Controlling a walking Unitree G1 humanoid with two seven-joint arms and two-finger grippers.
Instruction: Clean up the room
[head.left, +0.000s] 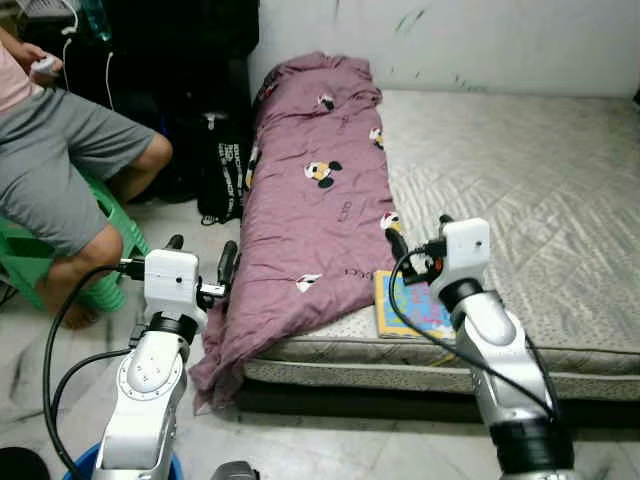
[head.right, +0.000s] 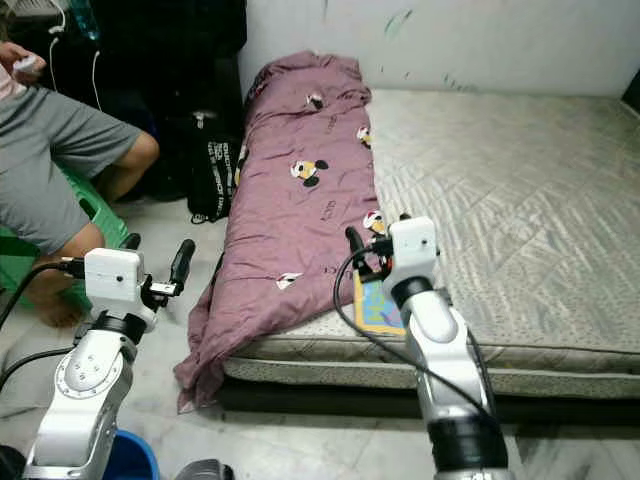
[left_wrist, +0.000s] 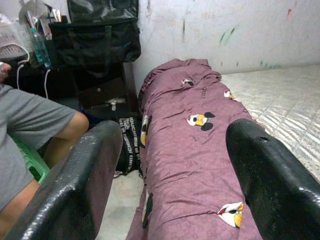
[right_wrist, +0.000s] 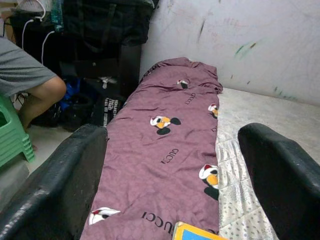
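Observation:
A long purple blanket (head.left: 310, 190) with cartoon prints lies folded along the left side of the mattress (head.left: 520, 180), its near end drooping over the edge toward the floor. A colourful book (head.left: 410, 305) rests on the mattress's front edge beside the blanket. My left gripper (head.left: 202, 258) is open, held above the floor just left of the hanging blanket end. My right gripper (head.left: 418, 232) is open, raised over the front edge of the mattress just above the book. In the right wrist view the book's corner (right_wrist: 192, 232) peeks between the fingers (right_wrist: 55, 190).
A person in grey shorts (head.left: 50, 160) sits on a green plastic stool (head.left: 105, 235) at the left. A black bag (head.left: 222, 175) leans by the bed's far left corner. Dark bags and a bottle (left_wrist: 40, 47) stand against the wall. A blue bucket rim (head.left: 90, 462) is by my feet.

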